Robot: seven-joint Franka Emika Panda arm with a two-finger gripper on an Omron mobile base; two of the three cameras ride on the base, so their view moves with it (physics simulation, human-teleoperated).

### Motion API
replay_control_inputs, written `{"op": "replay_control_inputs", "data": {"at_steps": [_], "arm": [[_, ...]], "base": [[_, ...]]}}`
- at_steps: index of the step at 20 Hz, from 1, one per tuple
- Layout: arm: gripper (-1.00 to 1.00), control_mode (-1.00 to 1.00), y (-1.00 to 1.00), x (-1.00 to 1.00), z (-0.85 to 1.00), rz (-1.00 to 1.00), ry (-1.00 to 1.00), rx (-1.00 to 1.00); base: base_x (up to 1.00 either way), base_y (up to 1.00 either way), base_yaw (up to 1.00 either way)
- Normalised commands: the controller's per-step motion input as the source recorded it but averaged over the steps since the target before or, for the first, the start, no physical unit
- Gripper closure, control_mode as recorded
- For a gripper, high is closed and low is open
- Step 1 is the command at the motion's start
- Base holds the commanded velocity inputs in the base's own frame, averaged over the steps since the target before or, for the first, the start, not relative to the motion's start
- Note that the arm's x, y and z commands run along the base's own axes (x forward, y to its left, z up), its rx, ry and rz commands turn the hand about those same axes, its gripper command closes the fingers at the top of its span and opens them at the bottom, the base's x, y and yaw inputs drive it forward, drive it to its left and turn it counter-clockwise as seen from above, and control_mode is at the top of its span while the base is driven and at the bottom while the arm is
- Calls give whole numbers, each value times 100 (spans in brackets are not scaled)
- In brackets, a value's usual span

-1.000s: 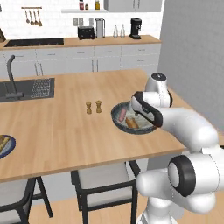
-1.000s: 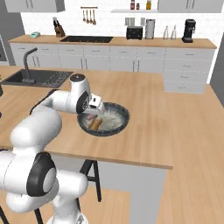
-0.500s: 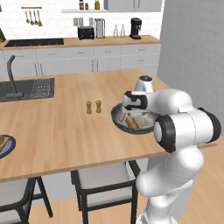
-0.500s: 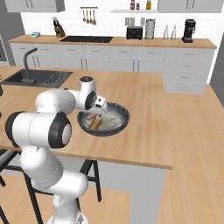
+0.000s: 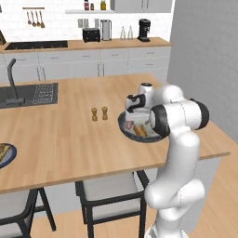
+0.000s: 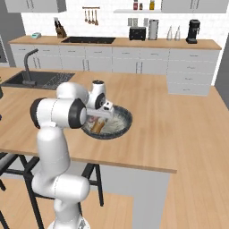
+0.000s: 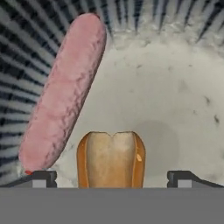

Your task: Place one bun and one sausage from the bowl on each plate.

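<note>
My tool (image 7: 111, 177) spread wide over a bun in the bowl, nothing gripped yet.

Nearest me, the tool's fingertips (image 7: 40, 176) stand far apart with the bun (image 7: 111, 158) centred between them, split side up, on the pale floor of the bowl (image 7: 183, 100). Just beside the bun lies the sausage (image 7: 65, 89), leaning up the ribbed wall, its low end right by my one fingertip. I judge that is the risk: closing may catch the sausage too, or nudge it so the bun twists out. A soft bun could also squash or slip if I pinch only its end. Farther off, the bowl (image 5: 126, 128) sits on the tabletop (image 5: 65, 135), and one plate (image 5: 6, 155) lies well apart to the left, near the table's near edge, a long carry in which a loose grip could drop it.
</note>
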Motion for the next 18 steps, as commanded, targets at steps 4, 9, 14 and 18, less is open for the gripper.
{"op": "replay_control_inputs", "data": {"at_steps": [4,9,14,18], "arm": [[-100,-100,0,-8,-37,0,0,0],[-100,-100,0,-41,-4,0,0,0],[-100,-100,0,-31,-5,0,4,0],[-100,-100,1,-16,-7,0,10,0]], "base": [[0,0,0],[0,0,0],[0,0,0],[0,0,0]]}}
